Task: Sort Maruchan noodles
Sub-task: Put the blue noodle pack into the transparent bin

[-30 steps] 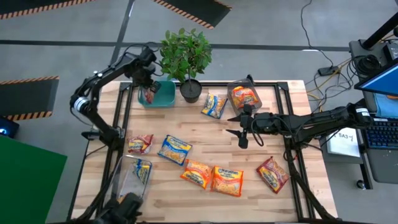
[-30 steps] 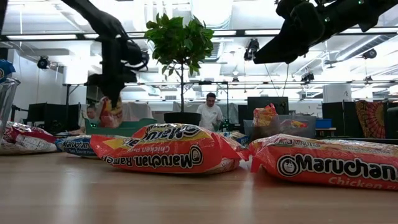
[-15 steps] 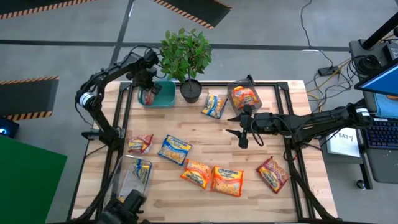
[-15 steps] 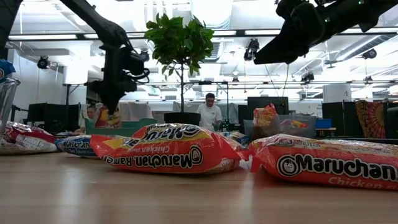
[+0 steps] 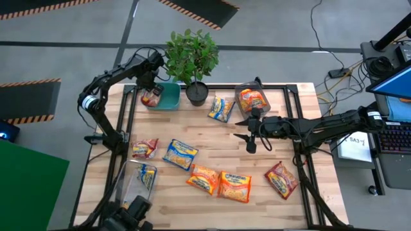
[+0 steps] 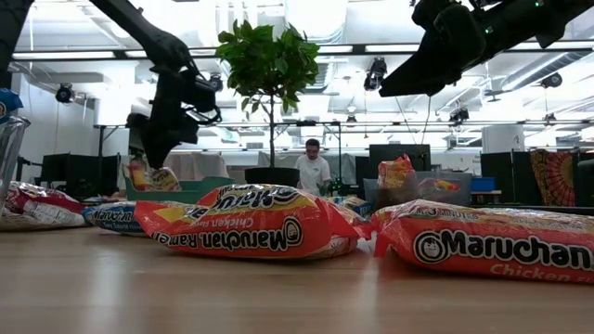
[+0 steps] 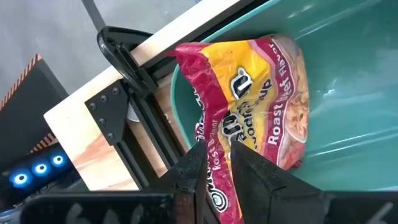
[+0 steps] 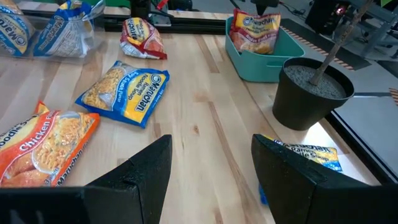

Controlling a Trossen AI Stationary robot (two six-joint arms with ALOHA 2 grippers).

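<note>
My left gripper is over the teal bin at the table's far left, slightly open around a red-and-yellow Maruchan packet. My right gripper hovers open above the table's middle right, touching nothing. Loose packets lie flat on the wood: red, blue, two orange, red and blue. An orange packet sits in a clear tub, and a blue one in another clear tub. My left gripper has let go of the red packet, the two fingers slightly open at its upper end, coming from above. The packet leans tilted below the fingers, with its lower end down on the teal bin's floor and its side against the bin's wall.
A potted plant stands right beside the teal bin. The table's black frame rails run along the left and right sides. Bare wood lies between the two arms. A person stands in the room far behind the table.
My left gripper has carried the red packet down into the teal bin, shifting slightly toward the far-left corner. The packet hung upright below the fingers before; now its lower end rests in the bin and it has tipped over to lean.
</note>
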